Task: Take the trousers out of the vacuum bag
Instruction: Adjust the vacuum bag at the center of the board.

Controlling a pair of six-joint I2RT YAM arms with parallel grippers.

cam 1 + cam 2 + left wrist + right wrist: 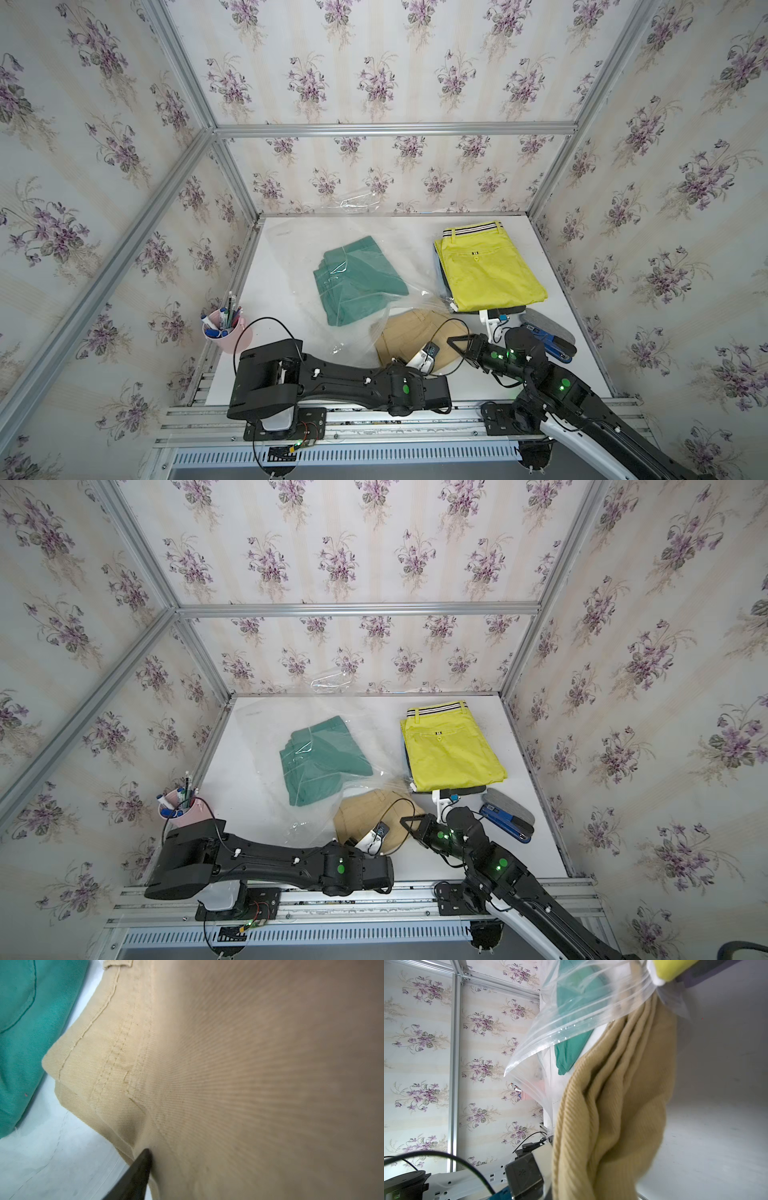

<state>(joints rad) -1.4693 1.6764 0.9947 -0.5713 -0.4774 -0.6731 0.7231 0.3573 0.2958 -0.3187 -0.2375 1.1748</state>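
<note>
Trousers lie in three places on the white table (536, 249). At the far left stands a pink cup of pens (226, 332), clear of the work. Next comes the vacuum bag (291, 257), crinkled and see-through, spread over the left and middle of the table, with the teal trousers (357, 278) wholly inside it.

At the near middle, the tan trousers (415, 332) lie half out of the bag's mouth. Their far end is under the plastic lip and their near end is bare, so the long axis runs from the mouth towards the arms. The left fingers (139, 1169) press on the near left part of that cloth. Only one tip shows, so I cannot tell whether they have closed. The right fingers (451, 340) are pinched together on the tan cloth's right edge, and the right wrist view shows it drawn into taut folds. Both arms are on this garment. The free direction, as I judge it, is away from the mouth, towards the near right.

Further right, the yellow-green trousers (490, 270) top a stack already out, with a blue and grey tool (548, 336) just beside it. Floral wallpaper (374, 83) on an aluminium frame encloses the table.
</note>
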